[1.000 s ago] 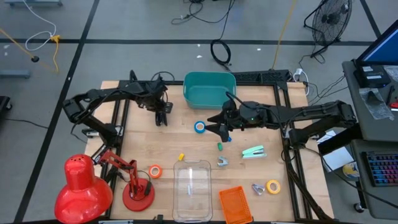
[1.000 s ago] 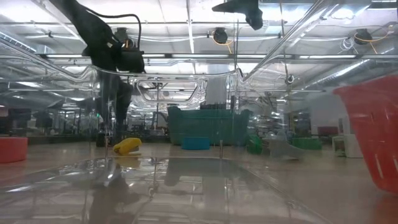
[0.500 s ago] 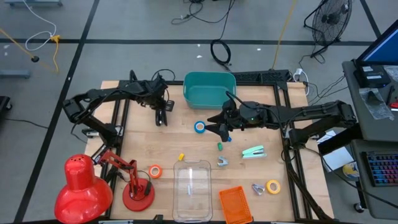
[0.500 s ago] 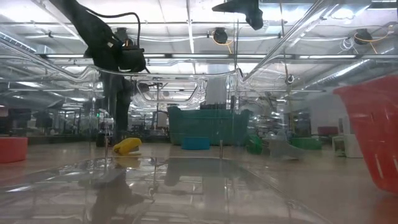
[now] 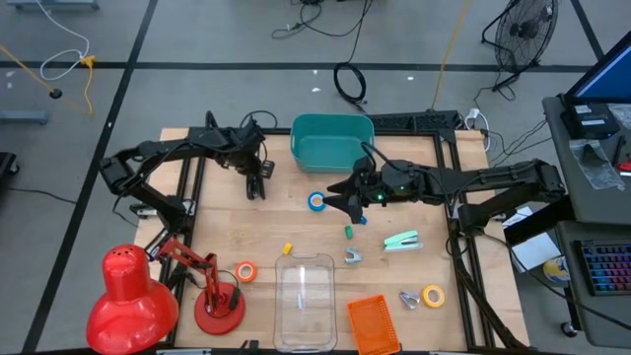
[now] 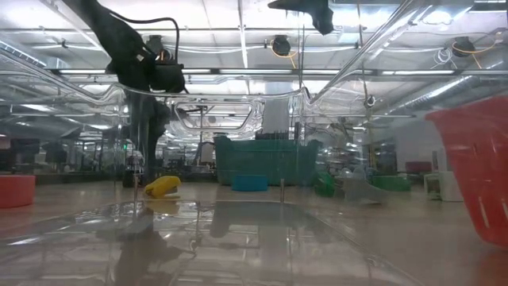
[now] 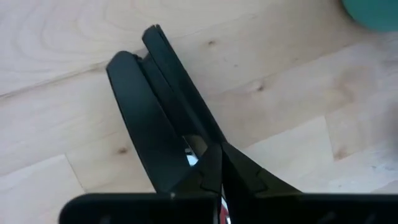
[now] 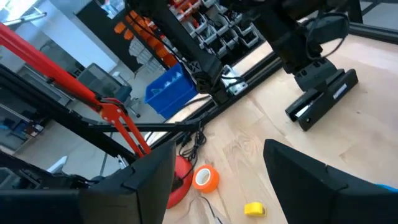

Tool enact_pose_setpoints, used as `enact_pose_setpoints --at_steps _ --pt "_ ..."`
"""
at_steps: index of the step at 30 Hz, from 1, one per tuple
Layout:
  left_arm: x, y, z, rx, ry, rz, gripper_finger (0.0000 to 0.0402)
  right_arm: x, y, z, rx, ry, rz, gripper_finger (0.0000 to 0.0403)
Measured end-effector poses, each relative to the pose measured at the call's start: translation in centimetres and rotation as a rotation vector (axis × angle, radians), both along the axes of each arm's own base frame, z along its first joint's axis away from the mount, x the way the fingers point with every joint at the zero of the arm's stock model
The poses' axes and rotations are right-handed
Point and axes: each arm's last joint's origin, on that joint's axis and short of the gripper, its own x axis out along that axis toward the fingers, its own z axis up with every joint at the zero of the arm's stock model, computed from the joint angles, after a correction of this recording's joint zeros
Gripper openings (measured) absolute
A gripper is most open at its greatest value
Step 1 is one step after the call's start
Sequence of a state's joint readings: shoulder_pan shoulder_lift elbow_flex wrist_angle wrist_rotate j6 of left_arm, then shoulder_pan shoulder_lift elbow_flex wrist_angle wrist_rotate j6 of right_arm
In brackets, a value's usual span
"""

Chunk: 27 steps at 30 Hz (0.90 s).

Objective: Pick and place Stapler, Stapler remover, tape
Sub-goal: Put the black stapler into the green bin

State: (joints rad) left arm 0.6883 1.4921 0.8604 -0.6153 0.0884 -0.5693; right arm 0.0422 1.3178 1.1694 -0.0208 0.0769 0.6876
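A black stapler [image 5: 258, 183] lies flat on the wooden table left of the teal bin [image 5: 332, 141]. My left gripper [image 5: 253, 179] stands over it, shut and empty; the stapler [image 7: 152, 118] reaches away from the fingers. My right gripper [image 5: 340, 201] hovers open, clear of the table, just right of a blue tape roll [image 5: 316, 202]. An orange tape roll [image 5: 245, 271] lies near the red lamp and a yellow one [image 5: 433, 294] at the near right. A mint stapler [image 5: 402, 240] and a staple remover [image 5: 353, 257] lie near the middle. My left gripper holds nothing between its two fingers [image 7: 205, 177], at one end [image 7: 198, 144] of the black stapler's long body. The fingers come from above, pointing down. The stapler lies flat on the table.
A clear plastic container [image 5: 305, 286] and an orange basket [image 5: 374, 323] stand at the near edge. A red desk lamp [image 5: 133, 291] fills the near left corner. A second remover [image 5: 408, 299], a small green bit [image 5: 348, 232] and a yellow bit [image 5: 288, 248] lie loose.
My left gripper has shut beside the black stapler, which has stayed on the table.
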Motion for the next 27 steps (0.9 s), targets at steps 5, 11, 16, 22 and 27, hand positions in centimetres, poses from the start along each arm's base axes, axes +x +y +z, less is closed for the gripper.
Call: enact_pose_setpoints --at_steps 5,11,16,22,27 --pt "0.1 0.2 -0.1 0.016 -0.001 -0.003 0.0004 0.0 0.0 0.0 0.0 -0.002 0.0 0.0238" --pt "0.9 0.5 -1.5 -0.014 0.02 -0.017 0.0003 0.0 0.2 0.0 0.0 -0.002 0.005 0.0238" --pt "2.1 0.3 -2.4 -0.019 -0.01 -0.05 0.0002 0.0 0.4 0.0 0.007 -0.002 0.01 0.0238" --pt "2.6 0.2 -2.5 -0.008 -0.041 -0.023 0.0002 0.0 0.6 0.0 0.007 -0.002 0.015 0.0238" --pt "2.6 0.4 -2.5 0.017 -0.042 -0.031 0.0002 0.0 0.6 0.0 0.007 -0.002 0.016 0.0238"
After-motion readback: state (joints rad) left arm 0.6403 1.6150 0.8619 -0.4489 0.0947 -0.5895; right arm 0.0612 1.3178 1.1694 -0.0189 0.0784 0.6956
